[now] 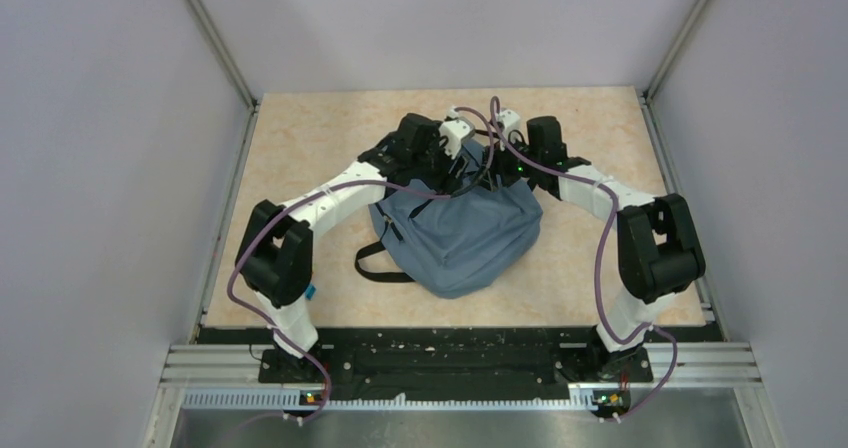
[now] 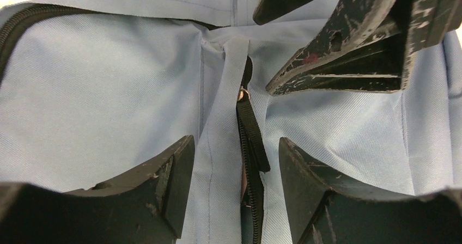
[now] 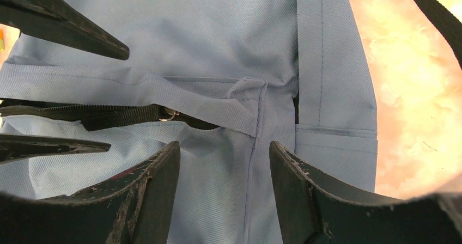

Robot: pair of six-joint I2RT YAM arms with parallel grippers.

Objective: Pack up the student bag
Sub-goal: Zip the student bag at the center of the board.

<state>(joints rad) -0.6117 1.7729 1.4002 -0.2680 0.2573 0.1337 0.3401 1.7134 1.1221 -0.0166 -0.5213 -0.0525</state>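
Top external: both arm bases sit on the rail [image 1: 450, 363] at the near edge of the table [image 1: 300, 148]. Past them the student bag [image 1: 460, 243] lies around the table centre, slate-blue and bulging. One black strap loop [image 1: 385, 265] spills onto the table on its left side. Both arms reach over it to its far end. There the left gripper [image 1: 458, 168] and right gripper [image 1: 497, 173] meet, tips close together over the fabric.

Left wrist: left gripper [image 2: 235, 141] has jaws fairly wide, nothing clamped. The black zipper pull [image 2: 253, 140] and a fabric fold [image 2: 218, 162] run up through the gap; can't tell if the pads touch either. The right gripper [image 2: 348, 42] comes in at upper right, just beyond the pull.

Right wrist: right gripper [image 3: 223, 145] has jaws likewise apart and empty, over a seam at the bag's end. The zipper pull [image 3: 120, 116] with its small metal ring [image 3: 170, 112] lies just left of the gap. Left gripper fingers [image 3: 65, 31] bracket the zipper from the left. Bare table shows past the bag's right edge, with a black strap [image 3: 436, 20] crossing that corner.
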